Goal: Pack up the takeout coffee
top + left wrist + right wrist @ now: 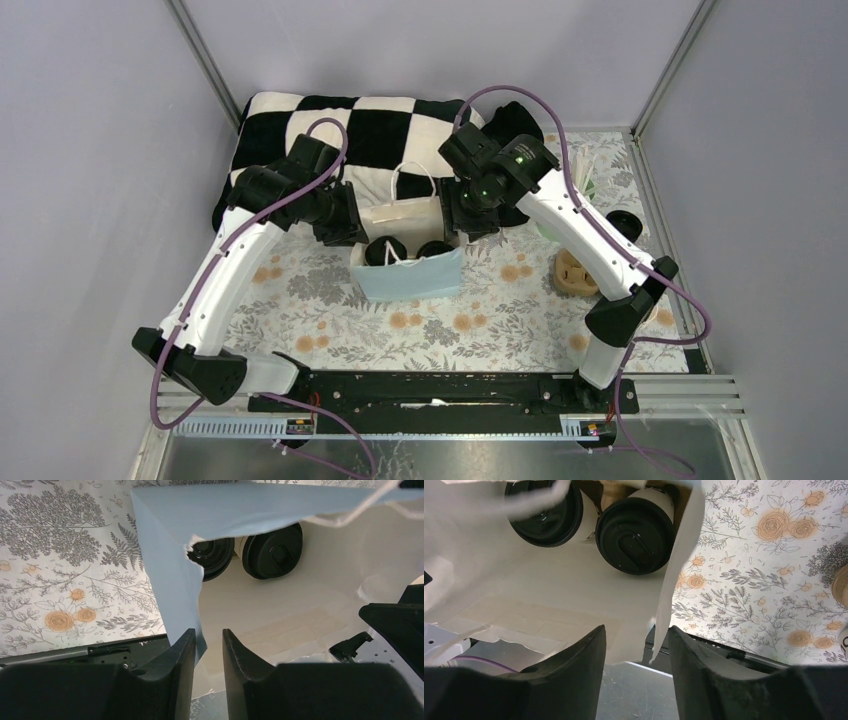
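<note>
Two takeout coffee cups with black lids stand side by side inside a light blue paper bag (410,276): the left cup (385,250) and the right cup (433,248). The left wrist view shows both lids (215,557) (272,550), and so does the right wrist view (546,515) (636,535). My left gripper (352,232) (207,632) straddles the bag's left wall (170,555), slightly open. My right gripper (462,222) (636,629) is open astride the bag's right wall (679,565). Another black-lidded cup (622,222) stands at the far right.
A black-and-white checkered cloth (340,120) lies behind the bag. A mint-green cup of sticks (583,183) is half hidden behind my right arm. A brown pulp carrier (578,272) sits on the floral tablecloth (330,320) at the right.
</note>
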Robot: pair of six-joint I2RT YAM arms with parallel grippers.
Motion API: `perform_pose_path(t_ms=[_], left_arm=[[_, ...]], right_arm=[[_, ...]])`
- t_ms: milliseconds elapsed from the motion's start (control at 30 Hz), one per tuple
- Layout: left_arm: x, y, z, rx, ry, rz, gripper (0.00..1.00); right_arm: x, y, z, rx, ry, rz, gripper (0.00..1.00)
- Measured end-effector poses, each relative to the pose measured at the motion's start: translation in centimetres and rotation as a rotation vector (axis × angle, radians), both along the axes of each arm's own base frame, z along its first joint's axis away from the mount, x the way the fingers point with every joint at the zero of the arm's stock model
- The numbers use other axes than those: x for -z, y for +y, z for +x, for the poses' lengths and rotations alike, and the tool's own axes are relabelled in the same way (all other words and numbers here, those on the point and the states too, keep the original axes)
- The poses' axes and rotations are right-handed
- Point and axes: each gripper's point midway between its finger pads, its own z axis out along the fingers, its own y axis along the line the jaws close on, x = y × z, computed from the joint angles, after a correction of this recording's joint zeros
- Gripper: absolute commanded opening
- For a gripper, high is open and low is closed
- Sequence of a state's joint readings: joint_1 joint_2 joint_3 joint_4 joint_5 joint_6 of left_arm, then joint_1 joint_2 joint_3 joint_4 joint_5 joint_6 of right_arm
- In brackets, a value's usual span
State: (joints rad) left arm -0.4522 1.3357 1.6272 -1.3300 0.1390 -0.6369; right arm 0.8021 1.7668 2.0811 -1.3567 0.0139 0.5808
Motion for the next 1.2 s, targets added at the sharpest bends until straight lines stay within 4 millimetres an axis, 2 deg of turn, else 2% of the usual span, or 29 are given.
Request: perform_pose_path(t_ms=[200,367,467,667,733,800,833,900,967,1033,1133,1200], left_arm=[[0.0,0.3,0.3,0.001,-0.014,0.019,0.49],[0.1,0.6,0.5,0.001,-0.024,0.038,0.6],[0.1,0.8,0.5,0.002,-0.032,0.049,0.66],[-0.8,1.4,0.7,-0.003,-0.08,0.065,0.76],[-1.7,1.6,0.8,-0.002,-0.116,0.063,0.78],[-2.8,1.8,0.9,-0.004,-0.159,0.055,0.81],[-3.3,1.9,0.8,-0.006,-0.176,0.051,0.94],[-4.6,2.1,0.7,-0.005,-0.227,0.041,0.96],[-6.0,2.5,0.5,-0.007,-0.289,0.028,0.96],[-7.3,2.9,0.3,-0.011,-0.352,0.015,0.97],[-9.4,3.6,-0.3,-0.012,-0.45,-0.001,0.98],[-10.7,4.1,-0.7,-0.014,-0.505,-0.007,0.98]], right_arm=[[-0.1,-0.1,0.1,0.003,-0.003,-0.008,0.73],[-1.3,-0.6,0.5,0.01,-0.045,-0.009,0.84],[-2.7,-0.8,0.9,0.006,-0.086,0.0,0.88],[-6.4,-1.9,2.5,0.008,-0.222,0.028,0.9],[-7.2,-3.2,3.6,0.035,-0.261,0.02,0.9],[-7.6,-5.8,5.2,0.095,-0.293,-0.002,0.9],[-7.5,-7.5,6.3,0.139,-0.309,-0.013,0.89],[-6.9,-11.6,7.9,0.237,-0.326,-0.054,0.86],[-5.3,-16.1,9.0,0.337,-0.321,-0.112,0.8],[-3.3,-19.7,9.7,0.409,-0.3,-0.167,0.74],[-0.7,-22.5,10.6,0.455,-0.257,-0.205,0.72],[0.7,-23.1,11.2,0.452,-0.233,-0.209,0.67]])
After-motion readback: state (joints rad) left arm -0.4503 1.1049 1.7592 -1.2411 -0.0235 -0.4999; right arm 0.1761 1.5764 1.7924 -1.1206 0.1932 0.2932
